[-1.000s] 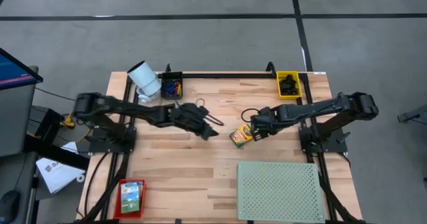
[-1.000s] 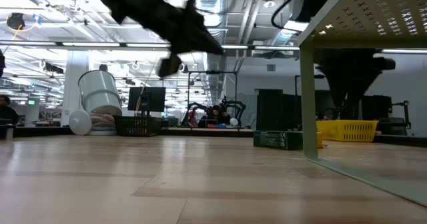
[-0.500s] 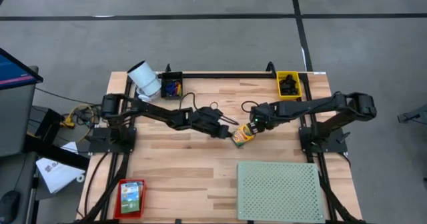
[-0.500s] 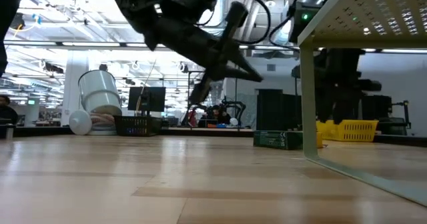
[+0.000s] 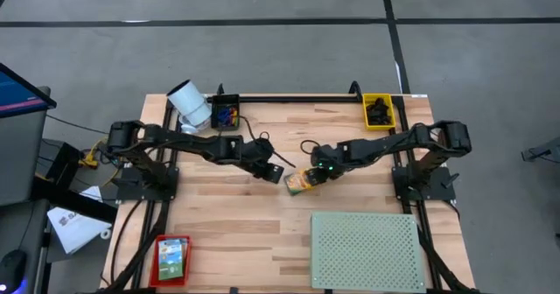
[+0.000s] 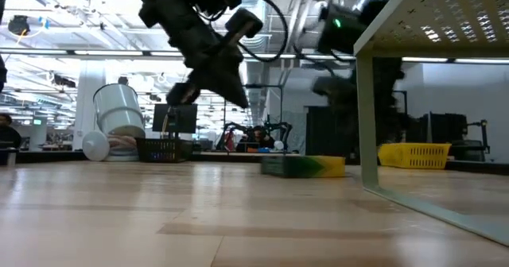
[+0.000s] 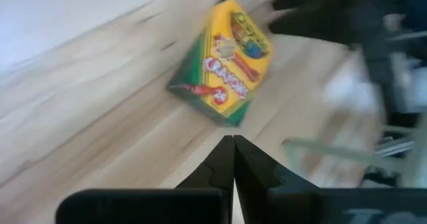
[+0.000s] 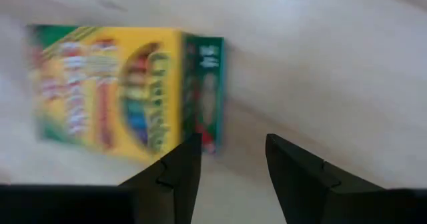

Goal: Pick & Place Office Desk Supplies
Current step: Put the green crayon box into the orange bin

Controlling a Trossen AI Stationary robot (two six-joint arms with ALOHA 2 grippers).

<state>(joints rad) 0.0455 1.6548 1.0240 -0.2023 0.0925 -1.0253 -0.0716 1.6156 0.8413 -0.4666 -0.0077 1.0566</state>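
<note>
Now crayon box point(image 5: 300, 182) between left hand point(image 5: 276, 173), right hand point(image 5: 317, 169).

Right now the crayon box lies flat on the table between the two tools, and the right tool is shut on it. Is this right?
Not quite. The crayon box does lie flat between the tools, but the right tool is open and holds nothing. The right wrist view shows its fingers apart, short of the box.
</note>
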